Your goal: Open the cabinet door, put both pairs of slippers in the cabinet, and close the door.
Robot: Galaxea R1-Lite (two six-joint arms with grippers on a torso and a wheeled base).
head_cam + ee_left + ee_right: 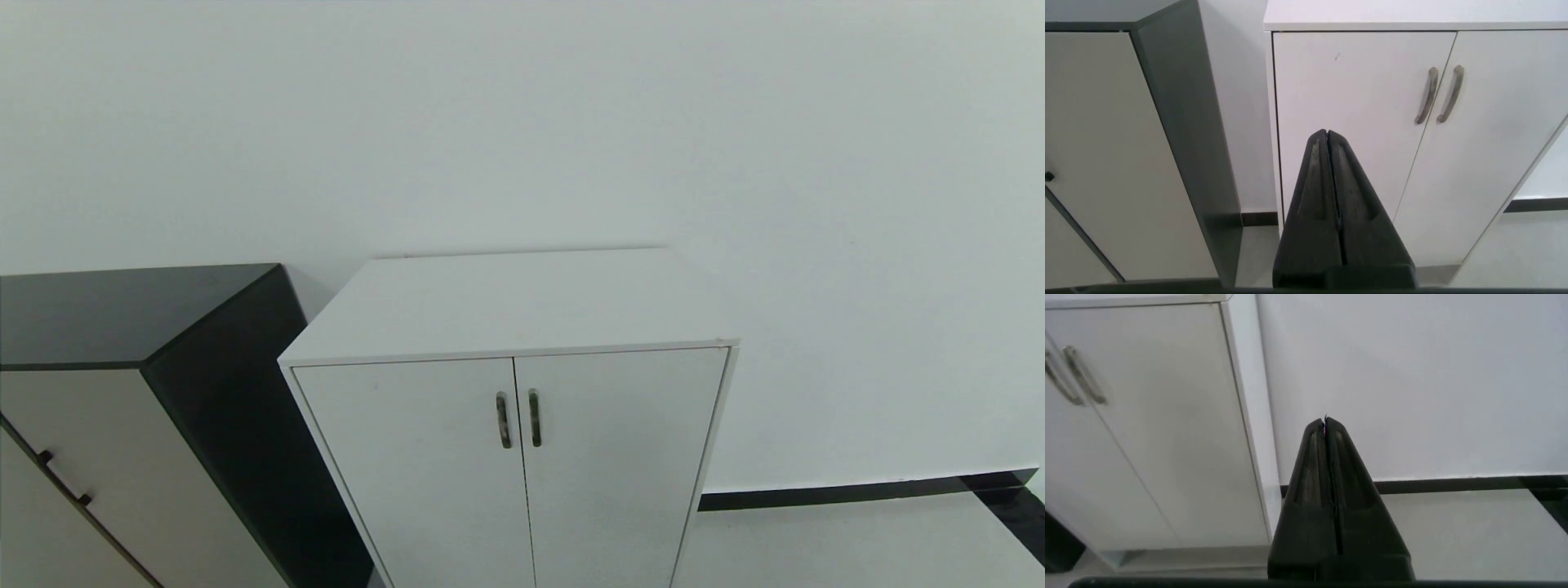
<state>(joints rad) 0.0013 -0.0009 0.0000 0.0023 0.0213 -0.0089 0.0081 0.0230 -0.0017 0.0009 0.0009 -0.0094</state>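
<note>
- The pressed-together fingers of my left gripper (1327,135) cover the lower door front of the cabinet (1364,98) beyond them.
- Well off to the side of my right gripper (1325,425) fingers, one handle (1063,384) runs off the edge.

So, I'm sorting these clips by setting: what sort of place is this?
Likely a plain indoor room, maybe an entryway or test space: a white two-door cabinet stands against a bare white wall, beside a black-topped cabinet, on a pale floor edged by a black skirting strip.
</note>
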